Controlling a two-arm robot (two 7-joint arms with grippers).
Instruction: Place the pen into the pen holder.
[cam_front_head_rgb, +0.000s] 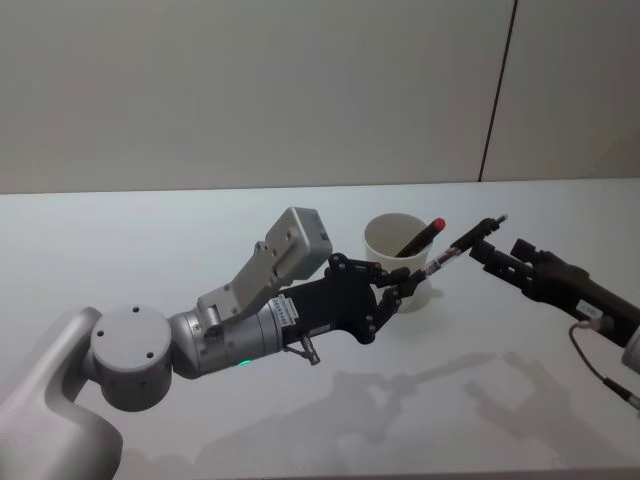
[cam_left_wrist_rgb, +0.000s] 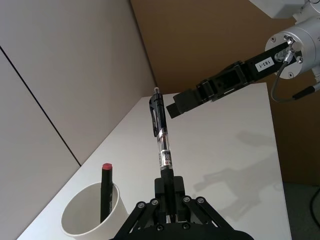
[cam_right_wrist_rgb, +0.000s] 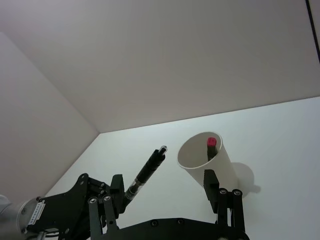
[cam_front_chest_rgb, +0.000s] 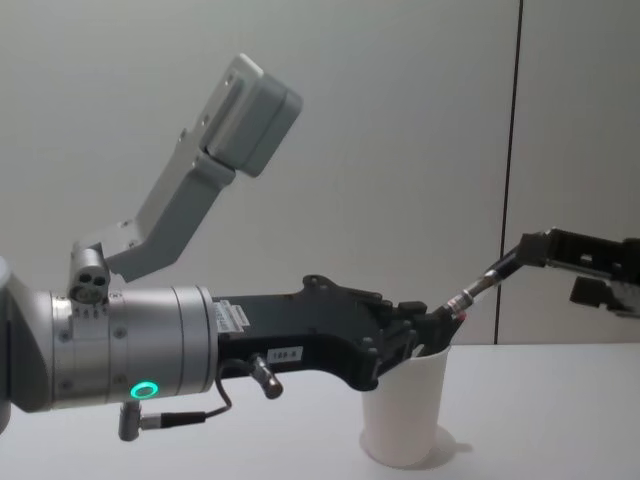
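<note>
Pen (cam_left_wrist_rgb: 161, 137), light, stiff and slick, sits clenched by its lower barrel in our left claw (cam_left_wrist_rgb: 167, 202) beside the cup (cam_left_wrist_rgb: 92, 212); right claw (cam_left_wrist_rgb: 176, 107) released near its cap.

The pen (cam_front_head_rgb: 462, 246) is black with a clear section, tilted at centre right. The pen holder (cam_front_head_rgb: 400, 262), a white paper cup, stands upright at centre, containing a red-capped marker (cam_front_head_rgb: 420, 238).
</note>
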